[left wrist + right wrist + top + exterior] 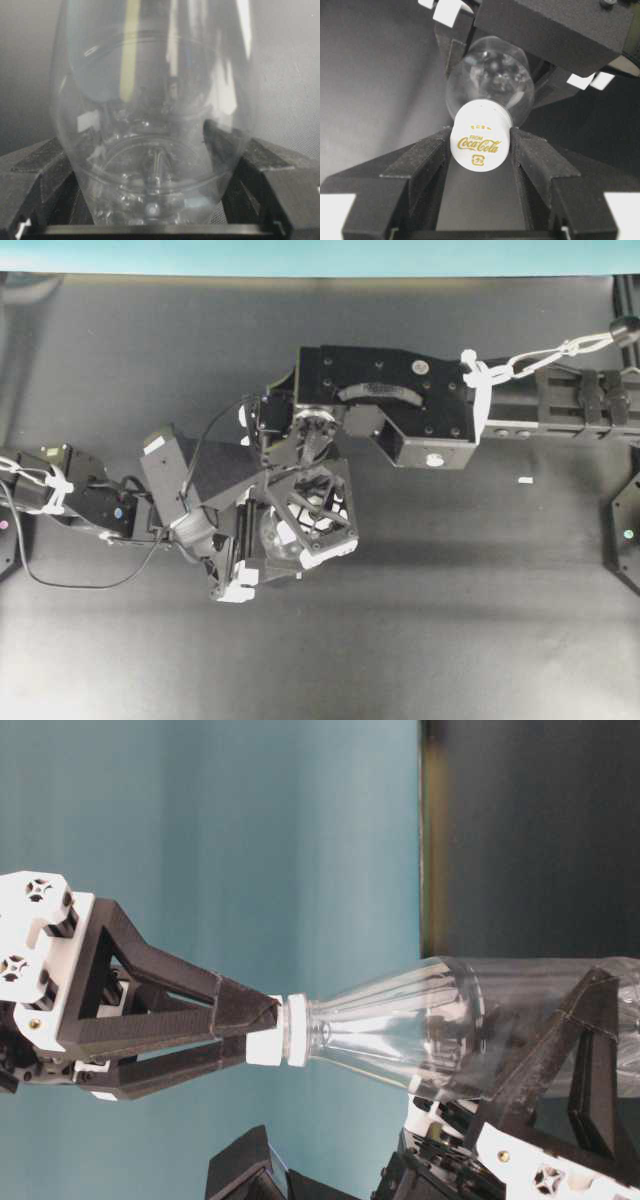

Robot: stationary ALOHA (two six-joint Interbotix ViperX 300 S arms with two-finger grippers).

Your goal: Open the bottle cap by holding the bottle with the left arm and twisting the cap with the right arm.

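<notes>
- Gripping the small clear plastic bottle [450, 1030] around its lower body, the slim black left gripper [155, 200] is holding it with jaws spread wide against the glassy sides, at centre of the overhead view.
- Clamping the small round white bottle cap [480, 142] between its padded fingers, the bulky black right gripper [480, 165] is holding it at a narrower setting.
- The cap is sitting flush against the neck ring in the table-level view, so it is seemingly not loosened yet.
- Twisting and lifting off are remaining, I judge.

clear bottle [450, 1020], white gold-lettered bottle cap [480, 142]
</notes>
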